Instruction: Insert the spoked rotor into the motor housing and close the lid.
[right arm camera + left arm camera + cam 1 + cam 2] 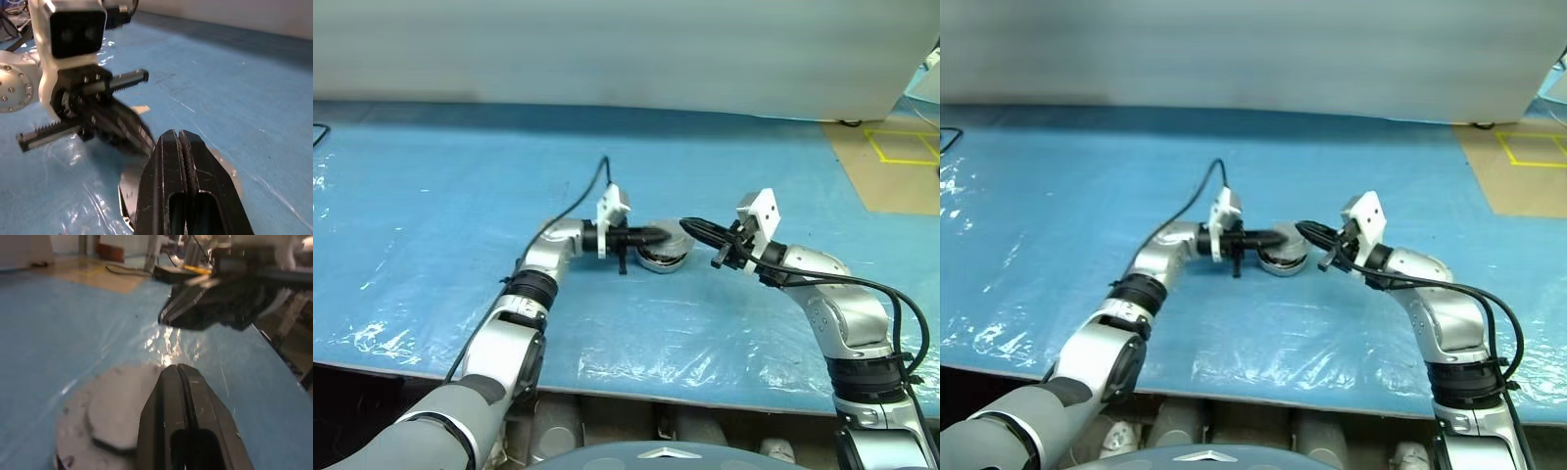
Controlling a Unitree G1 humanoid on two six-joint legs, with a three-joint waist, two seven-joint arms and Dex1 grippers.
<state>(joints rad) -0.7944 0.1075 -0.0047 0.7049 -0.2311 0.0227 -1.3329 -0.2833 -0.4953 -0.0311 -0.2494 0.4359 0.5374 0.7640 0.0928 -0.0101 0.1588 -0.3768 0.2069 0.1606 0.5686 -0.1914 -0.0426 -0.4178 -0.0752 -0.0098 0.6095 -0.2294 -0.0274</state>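
Two end effectors meeting over the middle of a bench (431, 215) covered in blue plastic sheet. Left end effector (658, 235) lying level, pointing toward the robot's right, fingers (188, 406) pressed together, tips over the top of the motor housing (664, 257). Housing seated on the sheet as a short round silver-grey body, capped by the lid (122, 411) — a plain matt grey disc with a raised centre hub, seen close beneath the left fingers in the left wrist view. Whether those fingers touch the lid, cannot tell. Right end effector (690, 224) reaching in level from the robot's right, fingers (188, 166) together and empty, tips just beside the housing's right edge and near the left end effector's tips. Grey round part partly visible below the right fingers in the right wrist view, with the left end effector's black fingers and white camera block (71, 29) opposite. Spoked rotor hidden — presumably under the lid, not confirmable. Brown uncovered bench top with yellow tape lines (901, 147) at the bench's far right corner.
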